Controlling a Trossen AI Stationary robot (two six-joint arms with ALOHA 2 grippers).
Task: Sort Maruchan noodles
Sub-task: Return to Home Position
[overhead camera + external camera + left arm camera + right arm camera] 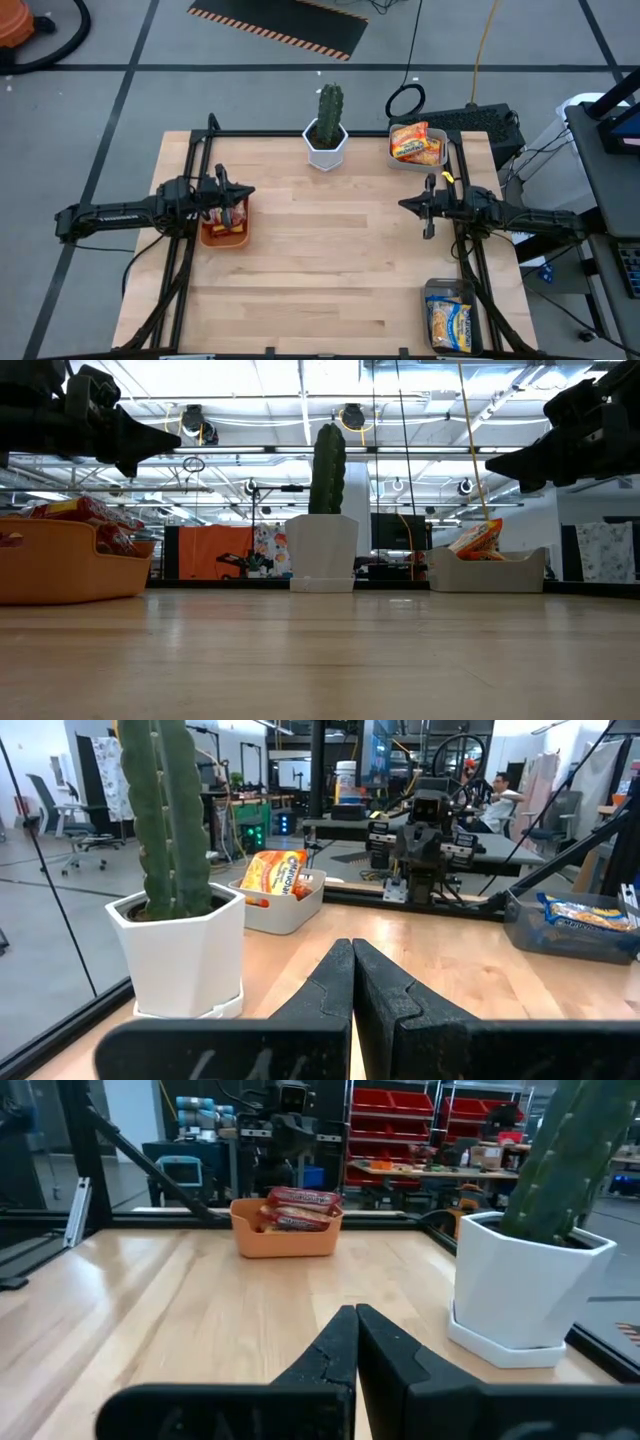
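we find the maruchan noodles (415, 143) sorted by colour into the orange bin (225, 239), grey bin (400, 163) and dark bin (447, 285), so left claw (248, 192) and right claw (404, 204) hang closed, empty, above the desk (320, 270), likely homing.

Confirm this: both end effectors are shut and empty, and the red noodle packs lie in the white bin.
The right wrist view shows the red noodle packs in the orange bin; the white bin holds orange-yellow packs. The left end effector and right end effector are shut and empty.
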